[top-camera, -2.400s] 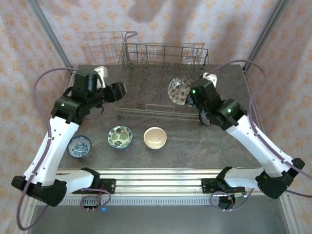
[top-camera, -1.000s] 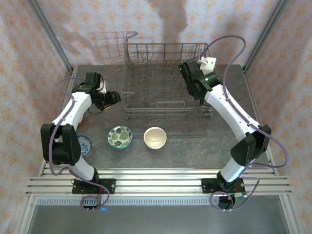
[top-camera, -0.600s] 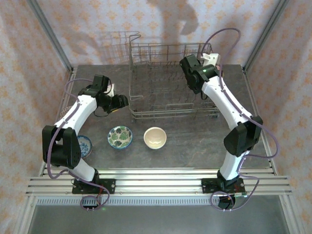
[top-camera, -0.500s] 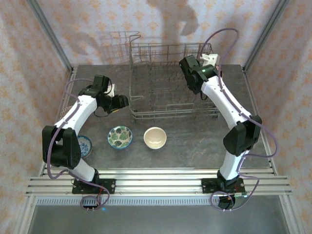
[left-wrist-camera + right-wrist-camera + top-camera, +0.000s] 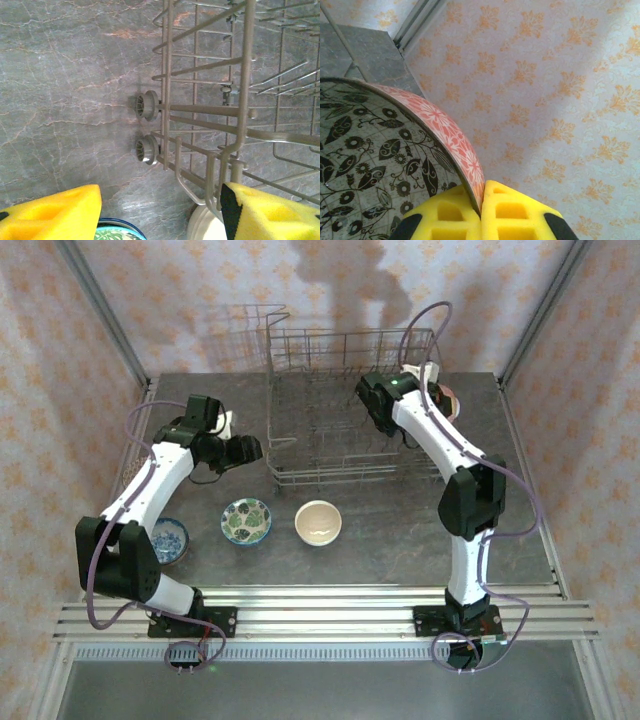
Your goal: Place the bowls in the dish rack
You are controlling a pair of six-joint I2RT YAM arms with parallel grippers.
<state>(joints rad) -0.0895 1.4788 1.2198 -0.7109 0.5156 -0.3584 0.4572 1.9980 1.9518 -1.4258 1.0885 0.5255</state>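
The grey wire dish rack (image 5: 340,415) stands at the back middle of the table. My right gripper (image 5: 432,390) hangs by the rack's far right corner, shut on the rim of a bowl (image 5: 449,400). This bowl (image 5: 380,140) is pinkish-red outside with black leaves inside, and the yellow pads (image 5: 482,200) pinch its edge. My left gripper (image 5: 247,450) is open at the rack's (image 5: 240,115) front left corner, with a corner wire just inside its right finger (image 5: 270,212). On the table in front lie a blue bowl (image 5: 165,540), a green floral bowl (image 5: 246,520) and a cream bowl (image 5: 318,522).
Two small grey wheels (image 5: 145,127) stick out of the rack's side, close ahead of the left gripper. Metal frame posts (image 5: 530,310) and patterned walls close in the table at the back and sides. An aluminium rail (image 5: 320,615) runs along the near edge.
The rack has slid a little to the right. My right arm has swung the held bowl from over the rack's right side to beside its far right corner. The left gripper has moved down.
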